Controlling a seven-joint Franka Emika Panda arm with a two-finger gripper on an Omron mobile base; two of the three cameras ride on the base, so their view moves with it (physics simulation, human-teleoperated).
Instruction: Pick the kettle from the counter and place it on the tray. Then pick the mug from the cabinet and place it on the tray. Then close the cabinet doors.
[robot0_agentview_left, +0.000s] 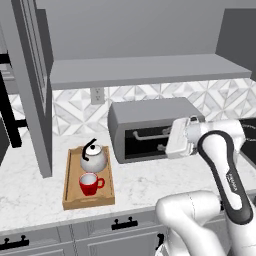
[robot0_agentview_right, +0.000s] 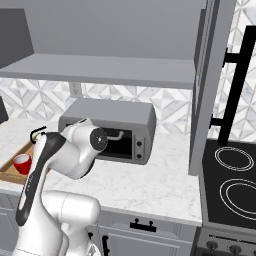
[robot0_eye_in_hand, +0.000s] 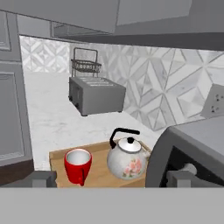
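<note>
The light-wood tray (robot0_agentview_left: 70, 192) lies on the white marble counter (robot0_agentview_left: 30, 200), left of the toaster oven. On it stand the silver-white kettle (robot0_agentview_left: 93, 159) at the back and the red mug (robot0_agentview_left: 90, 184) in front. In the hand view the mug (robot0_eye_in_hand: 78, 165) and the kettle (robot0_eye_in_hand: 127, 159) sit side by side on the tray (robot0_eye_in_hand: 57, 156). My gripper (robot0_eye_in_hand: 111, 179) is open, with nothing between its fingertips (robot0_eye_in_hand: 43, 178). It hangs in front of the toaster oven, right of the tray and apart from it. Both cabinet doors (robot0_agentview_left: 32, 85) (robot0_agentview_right: 207, 85) stand open around the grey shelf (robot0_agentview_left: 145, 70).
A grey toaster oven (robot0_agentview_left: 155, 127) sits on the counter under the shelf, close beside my hand (robot0_agentview_left: 177, 137). Further left stand a toaster (robot0_eye_in_hand: 94, 94) and a wire rack (robot0_eye_in_hand: 85, 65). A black stove top (robot0_agentview_right: 230, 185) lies at the right end.
</note>
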